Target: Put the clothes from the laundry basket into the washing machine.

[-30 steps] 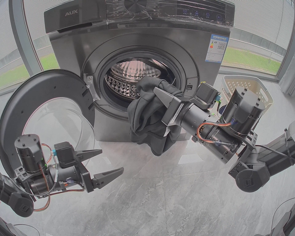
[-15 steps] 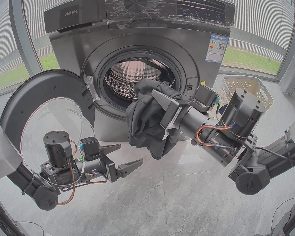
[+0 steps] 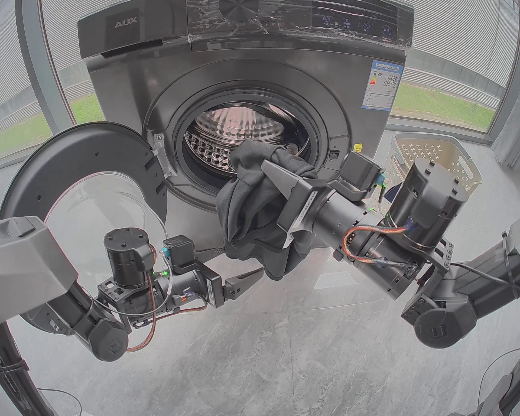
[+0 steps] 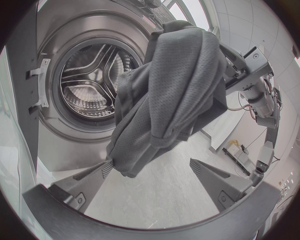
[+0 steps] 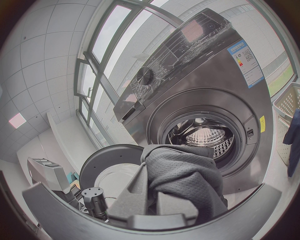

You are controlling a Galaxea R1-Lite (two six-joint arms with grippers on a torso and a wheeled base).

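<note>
Premises: laundry corner of a glazed, showroom-like room. Evidence: a front-loading washing machine (image 3: pixel 135 92) stands on a grey stone-pattern floor (image 3: pixel 303 346), with plastic film over its control panel (image 3: pixel 298 21) and an energy label (image 3: pixel 382 85) on its front. Full-height windows (image 3: pixel 449 92) behind the machine, lawn beyond. White laundry basket (image 3: pixel 433 149) beside it, right. Panelled ceiling (image 5: pixel 40 40) overhead.

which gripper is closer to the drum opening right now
Right. The right gripper, shut on the dark garment, is just in front of the drum opening. The left gripper is open and lower down, by the garment's hanging end.
</note>
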